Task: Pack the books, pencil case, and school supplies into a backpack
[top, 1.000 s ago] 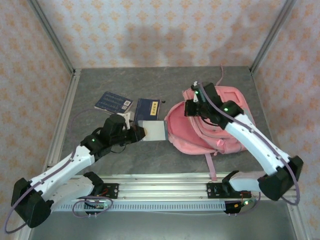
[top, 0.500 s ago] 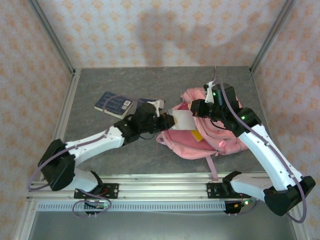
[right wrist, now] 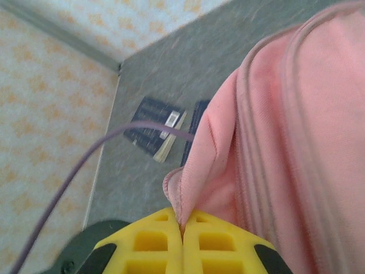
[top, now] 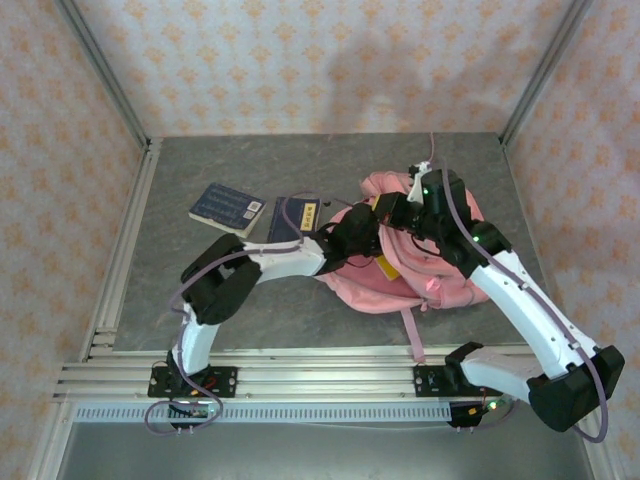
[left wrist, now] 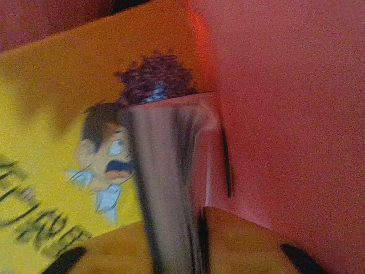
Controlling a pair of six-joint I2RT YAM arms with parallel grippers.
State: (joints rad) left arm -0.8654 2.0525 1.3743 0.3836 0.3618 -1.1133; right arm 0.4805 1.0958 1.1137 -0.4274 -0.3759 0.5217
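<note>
On grey speckled tabletop (top: 200, 300): holding large pink fabric backpack (top: 440, 275), at three o'clock, open with right gripper (right wrist: 182, 225) pinched tight on its rim. Sliding pale grey-blue book (left wrist: 165, 171) flat beside yellow cartoon-cover book (left wrist: 51, 131) inside; left gripper (top: 355, 235) spread unclear, best letting go fully before backing out.

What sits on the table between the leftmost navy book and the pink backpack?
In the top external view, a second navy book lies between the leftmost navy book and the backpack.
</note>
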